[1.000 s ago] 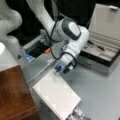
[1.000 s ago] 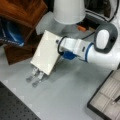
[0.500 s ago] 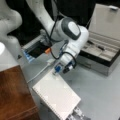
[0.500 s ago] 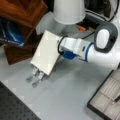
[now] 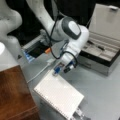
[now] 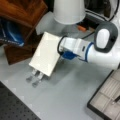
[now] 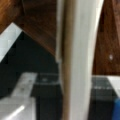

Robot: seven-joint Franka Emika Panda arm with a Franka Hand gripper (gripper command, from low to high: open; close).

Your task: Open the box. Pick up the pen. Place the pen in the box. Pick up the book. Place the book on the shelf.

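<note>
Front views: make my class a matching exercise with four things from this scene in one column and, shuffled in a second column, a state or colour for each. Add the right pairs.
Things:
1. book
2. box
3. pen
4. shelf

States or colours:
A. reddish-brown wood
B. lid standing open
C. lying inside on the beige lining
D. gripped at one edge by the end effector

Pairs: 1-D, 2-B, 3-C, 4-A

White spiral-bound book [image 5: 59, 96] tilted above the grey table beside the shelf [image 5: 15, 95]; box [image 5: 103, 47] open, pen [image 5: 96, 46] inside.
</note>
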